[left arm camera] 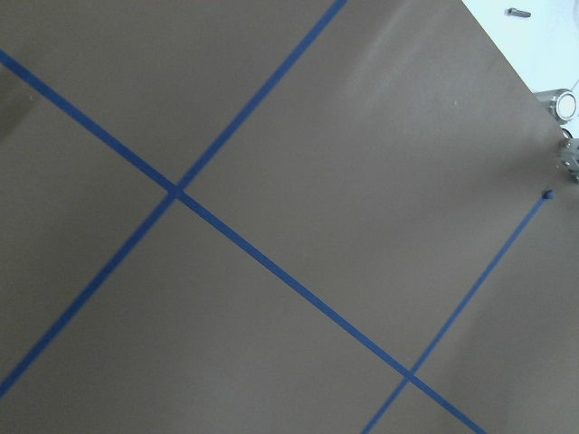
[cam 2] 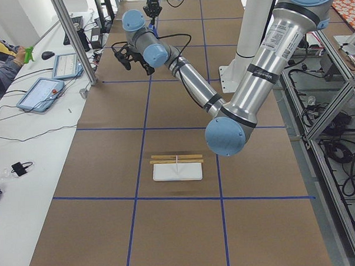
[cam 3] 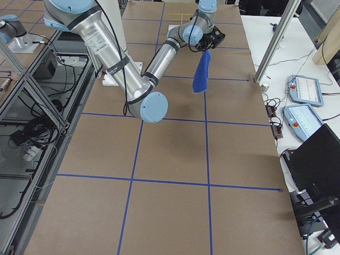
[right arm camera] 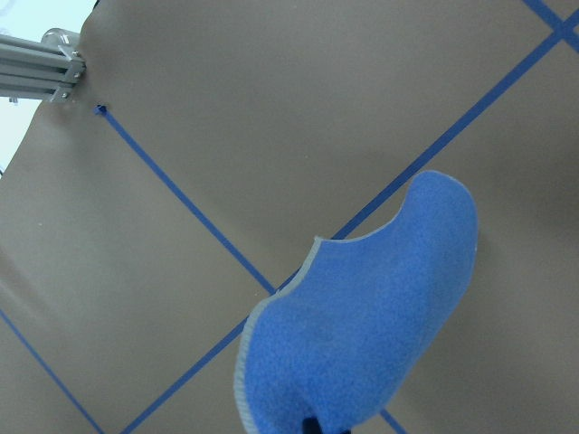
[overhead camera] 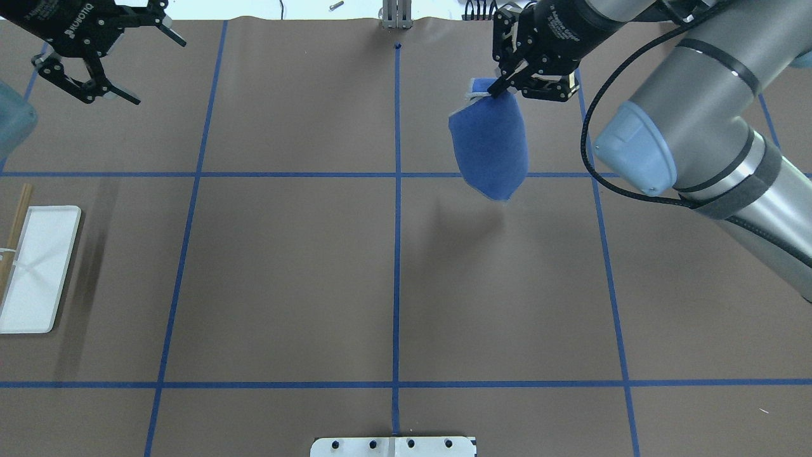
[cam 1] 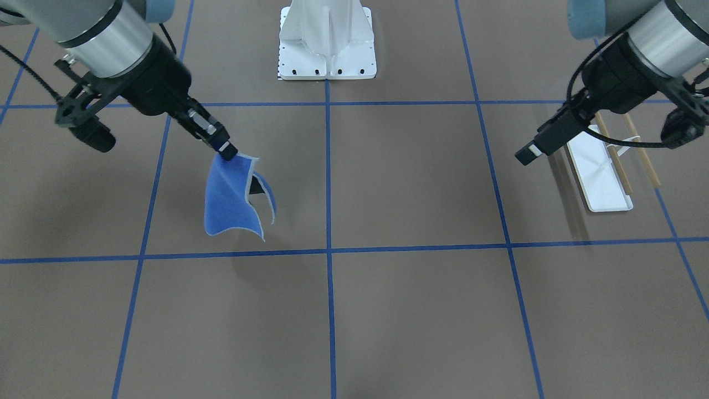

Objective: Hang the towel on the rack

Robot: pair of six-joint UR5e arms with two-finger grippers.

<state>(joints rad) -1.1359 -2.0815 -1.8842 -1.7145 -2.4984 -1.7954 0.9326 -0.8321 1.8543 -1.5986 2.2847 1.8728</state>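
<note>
Found the rack (overhead camera: 39, 273) nearest, at the left edge of the desk (overhead camera: 285, 273), both wooden rods lying near-to-far above the white tray. Found the towel (overhead camera: 491, 149) farther back and well to the right, clear of the desk, hanging blue face outward from one corner. Noted the right tool (overhead camera: 497, 90) pressed together on that corner, pinching it. Noted the left tool (overhead camera: 155, 70) at the far left, fingers spread, holding nothing, closer to the rack than the right one. Judged the step as carrying: towel raised, not yet hung. Reckoned the next move as bringing the towel to the left tool, for it to take hold too, so as to drape it over the rods rather than slide along them.
</note>
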